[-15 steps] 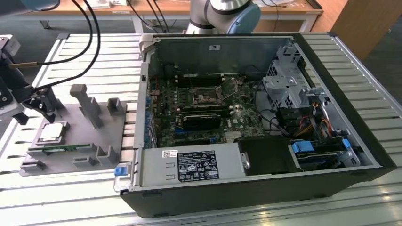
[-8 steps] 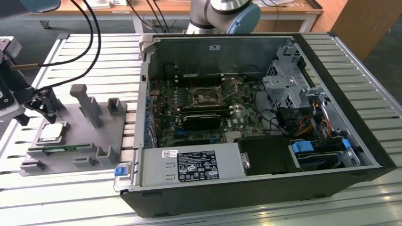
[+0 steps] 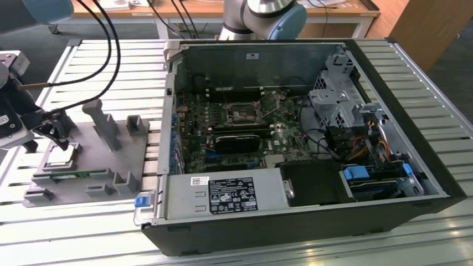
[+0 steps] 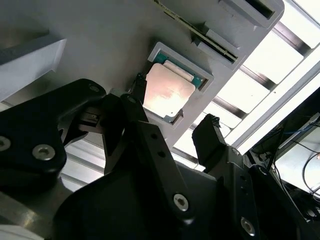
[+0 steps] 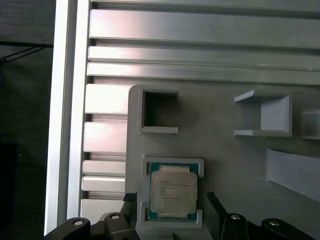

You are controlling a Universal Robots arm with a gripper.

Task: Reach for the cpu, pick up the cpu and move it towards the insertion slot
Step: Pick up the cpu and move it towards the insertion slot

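End effector [image 4: 173, 106] with fingers [image 4: 211, 136] apart

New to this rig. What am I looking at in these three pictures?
A robot arm works at a slatted metal table. The exterior view takes in the whole scene: an open computer case with the insertion slot on its board, and a grey tray on the exterior view's left. Both wrist views ride on the arm and look past its end effector. The cpu lies in a square recess of the tray. The end effector is open, one finger on each side of the cpu, which is not gripped.
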